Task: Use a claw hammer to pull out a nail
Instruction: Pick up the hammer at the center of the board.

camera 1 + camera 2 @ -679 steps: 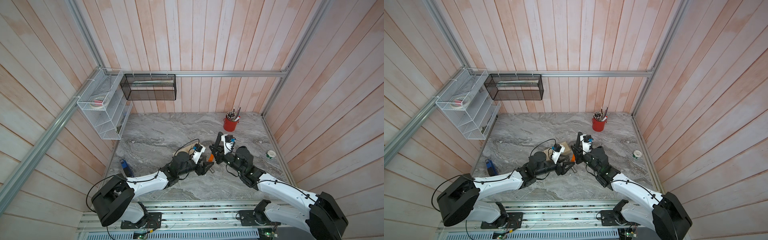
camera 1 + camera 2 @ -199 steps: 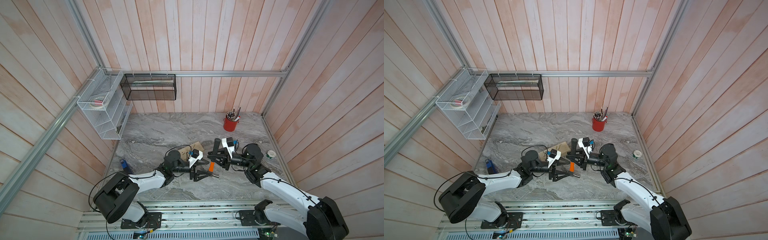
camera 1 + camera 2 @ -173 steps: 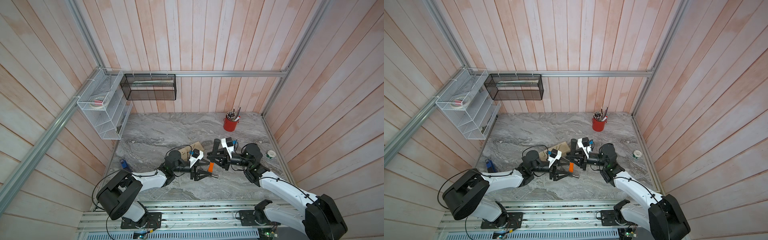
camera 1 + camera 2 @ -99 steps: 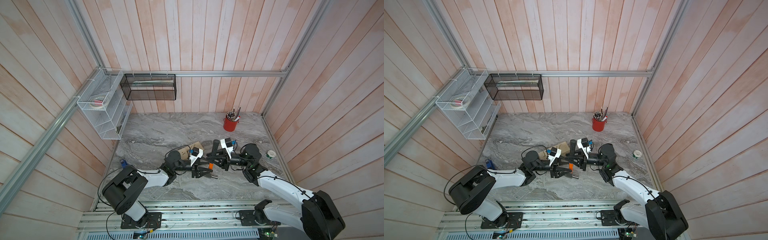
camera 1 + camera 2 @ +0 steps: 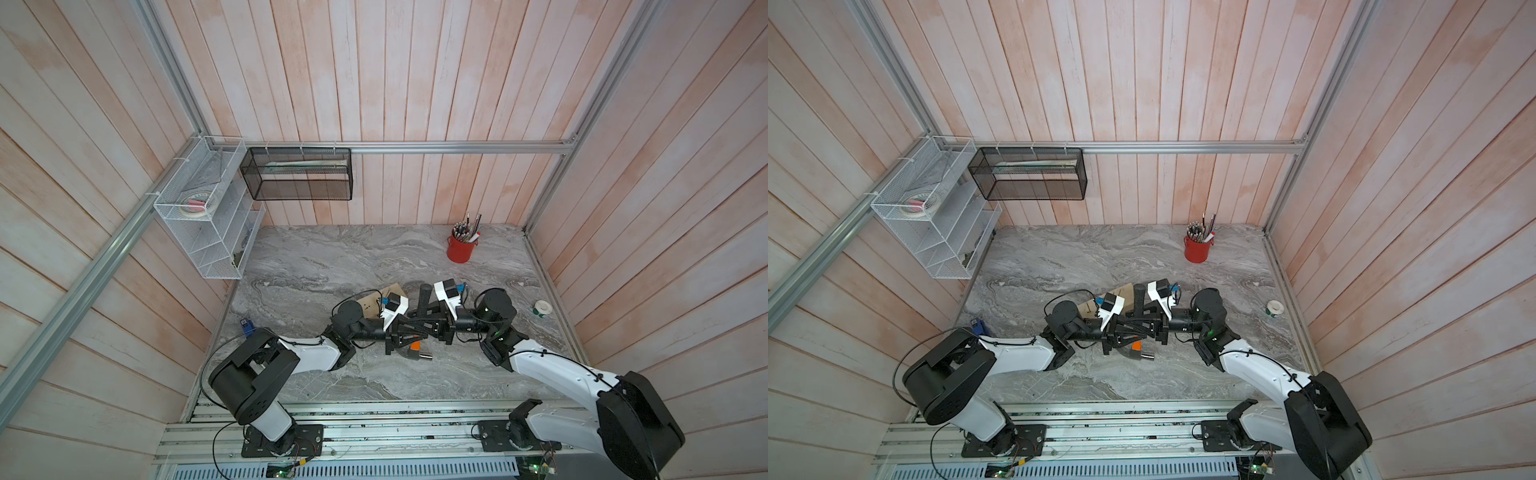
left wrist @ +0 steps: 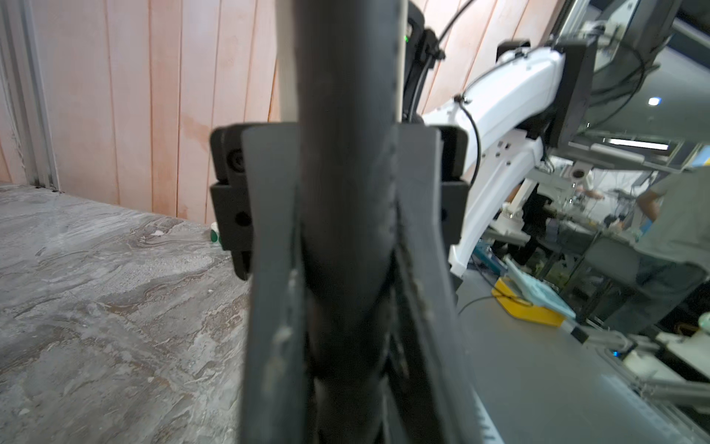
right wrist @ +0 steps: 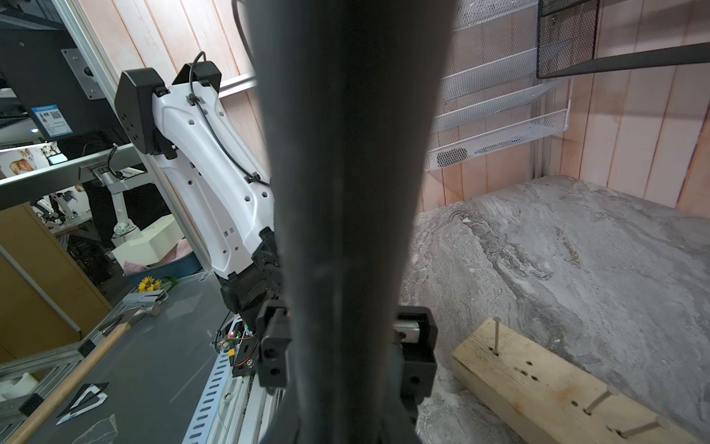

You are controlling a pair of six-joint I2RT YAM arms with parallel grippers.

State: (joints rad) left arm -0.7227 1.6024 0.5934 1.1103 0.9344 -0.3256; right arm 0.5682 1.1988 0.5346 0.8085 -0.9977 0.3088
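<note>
The claw hammer [image 5: 422,300] hangs head down over the marble table, its black handle end up, its orange shaft [image 5: 1135,345] and silver head [image 5: 419,354] low near the front. My left gripper [image 5: 411,334] comes in from the left and is shut on the black handle [image 6: 345,153], with its grey fingers [image 6: 272,238] pressed to both sides. My right gripper [image 5: 422,318] comes in from the right and is shut on the same handle [image 7: 345,192]. Behind them lies a wooden block [image 7: 538,384] with the nail [image 7: 496,335] standing upright.
A red cup of pens [image 5: 460,249] stands at the back right. A tape roll [image 5: 542,308] lies by the right wall and a small blue object [image 5: 247,327] by the left wall. A white wire rack [image 5: 208,216] and a black mesh basket [image 5: 299,174] hang on the walls.
My left gripper stood open beside the hammer handle and has closed on it. The right gripper kept its hold and both arms shifted slightly toward the front.
</note>
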